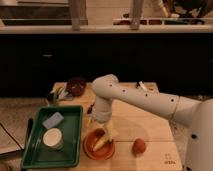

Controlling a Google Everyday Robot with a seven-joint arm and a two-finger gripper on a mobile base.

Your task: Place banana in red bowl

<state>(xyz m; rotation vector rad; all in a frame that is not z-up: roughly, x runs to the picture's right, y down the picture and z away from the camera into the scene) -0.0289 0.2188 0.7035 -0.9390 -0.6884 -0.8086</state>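
The red bowl (92,148) sits near the front edge of the wooden table, just right of the green tray. The banana (101,144), pale yellow, lies inside the bowl, leaning toward its right side. My gripper (107,132) hangs down at a tilt from the white arm, directly over the bowl and right above the banana, close to it or touching it. The arm's wrist shows behind the back rim of the bowl.
A green tray (70,150) at the left holds a blue sponge (53,120) and a white round container (52,138). A round orange-red fruit (139,146) lies right of the bowl. A dark maroon bowl (76,86) and a green-yellow packet (57,94) stand at the back left.
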